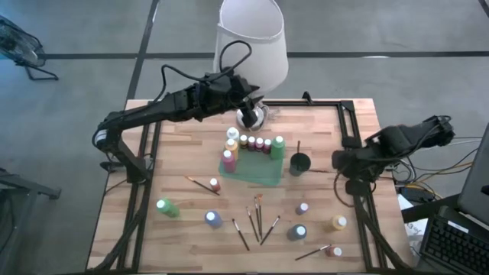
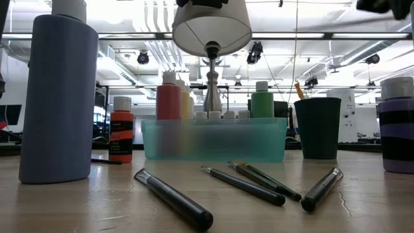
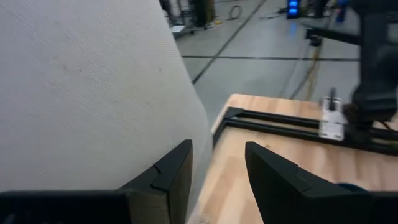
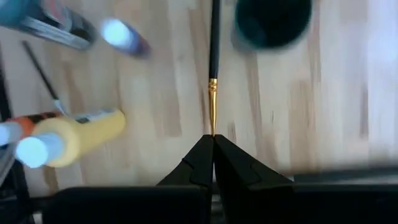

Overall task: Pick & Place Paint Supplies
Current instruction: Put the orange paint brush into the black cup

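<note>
Left gripper (image 1: 252, 98): you've got it up at the lamp (image 1: 252, 34), the shade just off one finger (image 3: 171, 177). Jaws stand apart with nothing between them.
Tray (image 1: 260, 174): well clear of both sets of jaws, mid-table; a row of bottles (image 1: 258, 143) stands upright in it.
Loose bottles: scattered on the near half of the table (image 1: 176, 160), all upright. My read: light, rigid, smooth plastic, so take them round the body, not the cap.
Loose brushes (image 1: 256, 218): lying fanned, near the table's front edge.
Cup (image 1: 300, 163): just ahead of your right jaws, one brush standing in it.
Right gripper (image 4: 213, 140): jaws pinched on the tip end of a brush (image 4: 214, 68), the handle running straight out toward the cup.
Brush handling: thin, stiff, featherweight by the look; held at the very end it could pivot or slip, so a grip further along looks safer.
</note>
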`<act>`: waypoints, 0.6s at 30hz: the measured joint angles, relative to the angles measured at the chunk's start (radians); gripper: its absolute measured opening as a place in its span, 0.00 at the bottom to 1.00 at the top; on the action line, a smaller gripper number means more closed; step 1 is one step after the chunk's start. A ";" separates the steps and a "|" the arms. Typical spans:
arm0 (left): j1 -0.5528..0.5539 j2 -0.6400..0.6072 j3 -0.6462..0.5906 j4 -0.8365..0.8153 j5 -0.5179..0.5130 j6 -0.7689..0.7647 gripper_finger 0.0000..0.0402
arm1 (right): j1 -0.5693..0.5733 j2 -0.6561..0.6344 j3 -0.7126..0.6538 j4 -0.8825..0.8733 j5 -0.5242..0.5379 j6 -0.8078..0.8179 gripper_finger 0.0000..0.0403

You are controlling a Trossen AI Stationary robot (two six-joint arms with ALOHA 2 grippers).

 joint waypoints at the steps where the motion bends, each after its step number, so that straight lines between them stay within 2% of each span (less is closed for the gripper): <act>1: 0.000 0.000 0.000 -0.003 0.018 0.000 0.38 | -0.002 0.008 0.026 -0.014 0.019 -0.007 0.02; 3: 0.000 0.000 0.000 0.001 0.052 -0.001 0.38 | -0.029 0.026 0.064 -0.012 0.058 -0.006 0.02; 7: 0.000 0.000 0.000 -0.004 0.059 -0.003 0.38 | -0.113 0.066 0.094 -0.009 0.070 -0.009 0.02; 12: 0.000 0.000 0.020 -0.031 0.058 -0.020 0.38 | -0.229 0.135 0.132 -0.014 0.010 -0.064 0.02; 18: 0.000 -0.001 0.051 -0.148 0.058 -0.036 0.38 | -0.271 0.225 0.258 -0.014 -0.015 -0.137 0.02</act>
